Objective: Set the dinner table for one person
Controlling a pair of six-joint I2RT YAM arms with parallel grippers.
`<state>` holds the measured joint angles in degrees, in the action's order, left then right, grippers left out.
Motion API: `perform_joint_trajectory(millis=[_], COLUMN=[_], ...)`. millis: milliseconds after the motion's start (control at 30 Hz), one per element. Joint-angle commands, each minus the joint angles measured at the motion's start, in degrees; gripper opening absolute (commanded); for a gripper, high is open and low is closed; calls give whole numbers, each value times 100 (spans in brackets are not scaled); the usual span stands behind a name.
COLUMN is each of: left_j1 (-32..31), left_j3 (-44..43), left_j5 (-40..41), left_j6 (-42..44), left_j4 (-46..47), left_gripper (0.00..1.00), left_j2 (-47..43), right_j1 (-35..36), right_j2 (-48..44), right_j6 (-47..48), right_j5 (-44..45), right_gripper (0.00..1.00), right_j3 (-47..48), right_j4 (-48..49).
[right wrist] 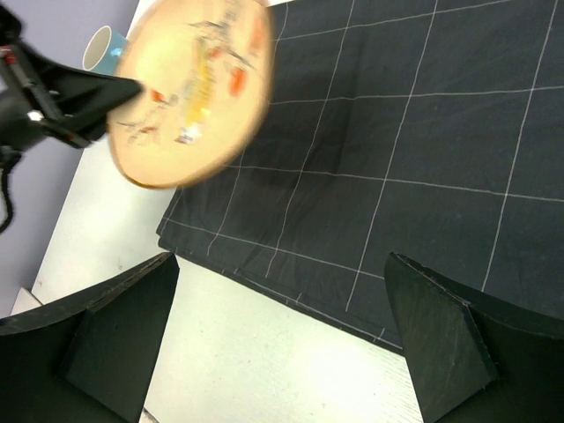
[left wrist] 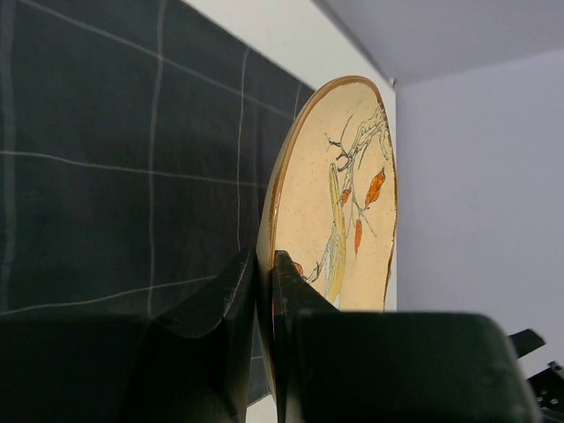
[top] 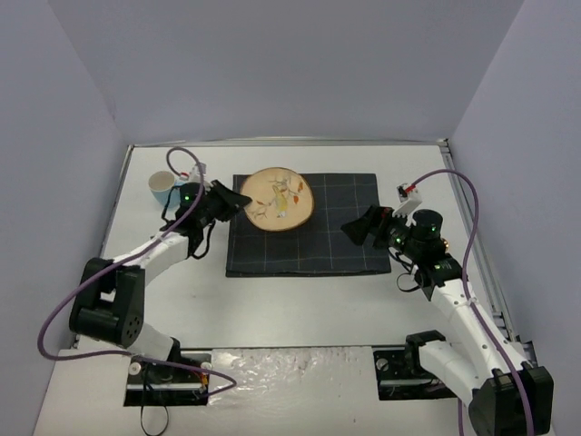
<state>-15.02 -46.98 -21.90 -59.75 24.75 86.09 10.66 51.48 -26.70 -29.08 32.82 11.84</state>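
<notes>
A round cream plate [top: 278, 199] with a painted bird-and-branch design hangs over the far left part of the dark checked mat [top: 318, 245] on the white dinner table [top: 300, 309]. My left gripper [top: 238, 202] is shut on the plate's left rim. In the left wrist view the plate [left wrist: 348, 194] stands edge-on with its rim pinched between my fingers [left wrist: 225, 300]. My right gripper [top: 354, 227] stands open over the mat's right side, holding nothing. The right wrist view shows the plate [right wrist: 194, 88] lifted above the mat [right wrist: 397, 159], with my right gripper [right wrist: 282, 335] wide apart.
A light blue cup [top: 162, 188] stands on the table at the far left, behind the left gripper; it also appears as the cup [right wrist: 104, 48] in the right wrist view. Purple cables run along both arms. Walls close in the table on three sides.
</notes>
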Motion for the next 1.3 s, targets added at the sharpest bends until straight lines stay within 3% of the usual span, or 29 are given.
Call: perform_joint_trajectory(millis=[0, 233, 467, 1033, 1167, 1267], left_j1=[-447, -878, -927, -846, -750, -722], left_j3=[-926, -1546, -1803, -1765, -1562, -1498], left_j5=[-377, -550, -710, -746, -741, -753], left_j6=[-85, -197, -336, -284, -322, -327], left_j4=[1425, 2093, 2627, 2712, 2700, 2632], left_gripper=[0, 0, 0, 0, 3, 14], left_j2=[467, 1735, 2437, 2984, 2976, 2958], right_j1=[7, -11, -37, -54, -55, -55], right_j2=[-201, -374, -421, -426, -445, -437], right_j6=[123, 226, 236, 262, 278, 279], right_j5=[158, 305, 383, 455, 472, 473], right_gripper=[100, 100, 100, 100, 100, 100], right_j3=[366, 444, 452, 313, 255, 233], right_j4=[105, -163, -306, -367, -375, -375])
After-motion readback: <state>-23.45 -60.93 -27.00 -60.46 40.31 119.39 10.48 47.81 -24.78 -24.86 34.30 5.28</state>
